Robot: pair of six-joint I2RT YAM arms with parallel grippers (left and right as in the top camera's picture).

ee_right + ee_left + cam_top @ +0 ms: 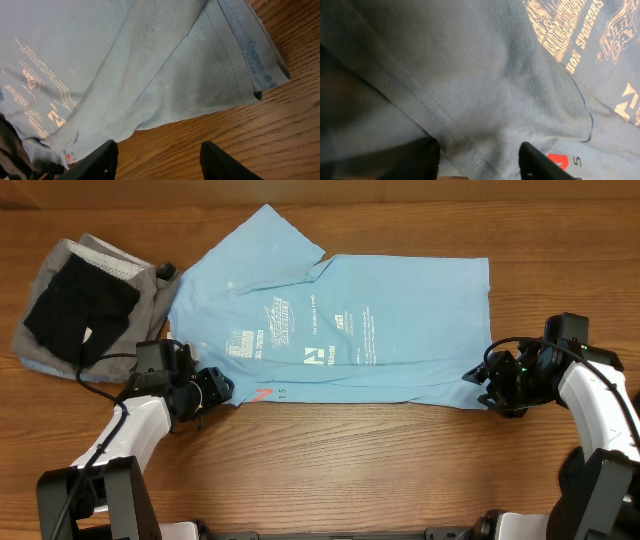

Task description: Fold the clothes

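We see the left hand (215,388) spread apart over the light-blue T-shirt (340,310). The right hand (478,375) is also apart, above the tabletop (400,470).

Light-blue T-shirt (340,320) flat, lettering up, black garment (80,305) atop grey garment (50,345) at left

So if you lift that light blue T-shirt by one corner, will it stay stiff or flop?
Probably floppy: the light-blue T-shirt lies flat with soft creases, so it would likely drape from any grip. It looks thin, so it is probably light. Pushed across the wooden table, it may bunch up rather than slide whole.
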